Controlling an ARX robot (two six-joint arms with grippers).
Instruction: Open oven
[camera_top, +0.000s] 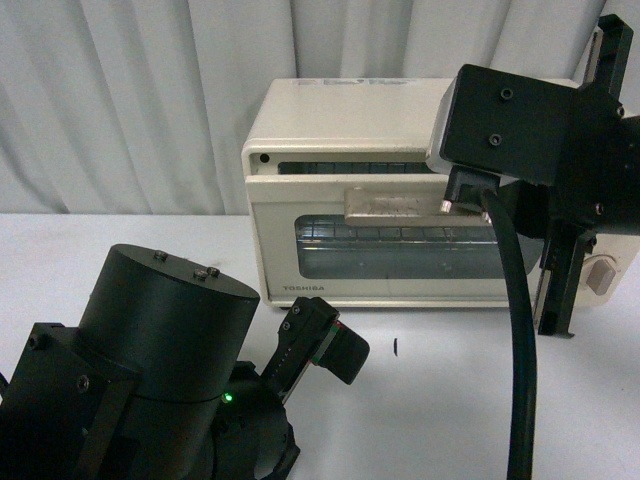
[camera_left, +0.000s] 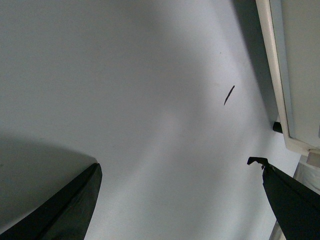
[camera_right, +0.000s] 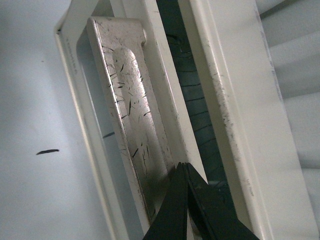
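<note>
Oven (camera_top: 330, 190): cream TOSHIBA, far side of the table (camera_top: 450, 400), right of centre; a dark gap shows along the door's top edge.
Handle (camera_right: 127, 110): scuffed bar.
Right gripper (camera_right: 183, 171): fingers pinched together, clasping nothing, tips tucked behind the handle's right end.
Handling: draw nearward and down along the door's arc, tips hooked, slowly.
Left gripper (camera_left: 175, 162): spread wide, empty, low over the near table.
</note>
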